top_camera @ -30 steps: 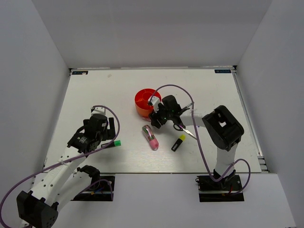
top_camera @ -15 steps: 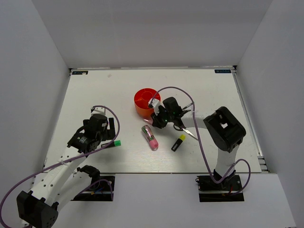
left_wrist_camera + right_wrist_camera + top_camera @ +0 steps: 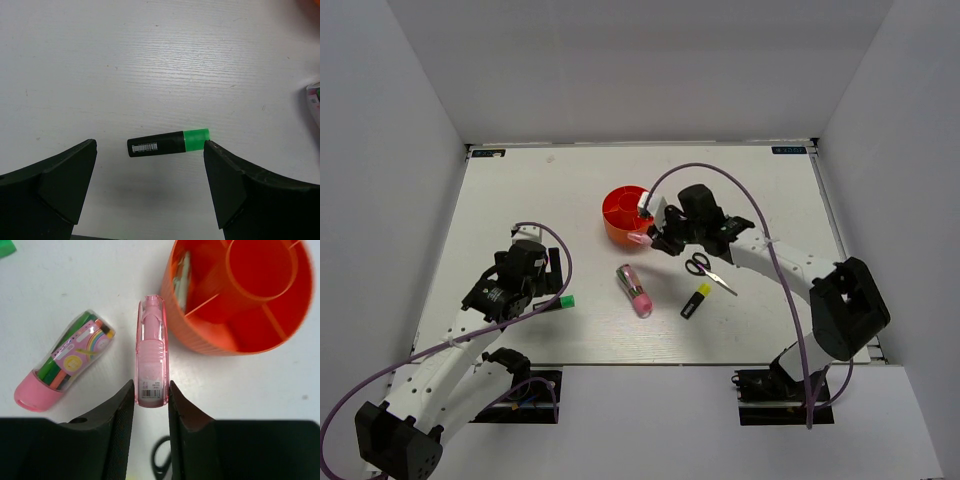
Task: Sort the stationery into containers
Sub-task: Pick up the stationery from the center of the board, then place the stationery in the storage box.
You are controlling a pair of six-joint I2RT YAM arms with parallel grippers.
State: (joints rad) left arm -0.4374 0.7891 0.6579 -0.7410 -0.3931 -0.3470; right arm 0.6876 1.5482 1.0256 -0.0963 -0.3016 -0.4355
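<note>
Right tool (image 3: 151, 390) clamps pink pen (image 3: 150, 340) just beside organiser (image 3: 200, 340) wall.

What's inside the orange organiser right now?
One pale, thin item stands in an outer compartment of the organiser. The central cup and the nearer compartments look empty. The far side is cut off by the wrist view's edge, so unseen.

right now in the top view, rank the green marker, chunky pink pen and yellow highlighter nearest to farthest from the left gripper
1. green marker: lies between the open fingers of the left gripper.
2. chunky pink pen: further to the right.
3. yellow highlighter: farthest right, beyond the pen.
</note>
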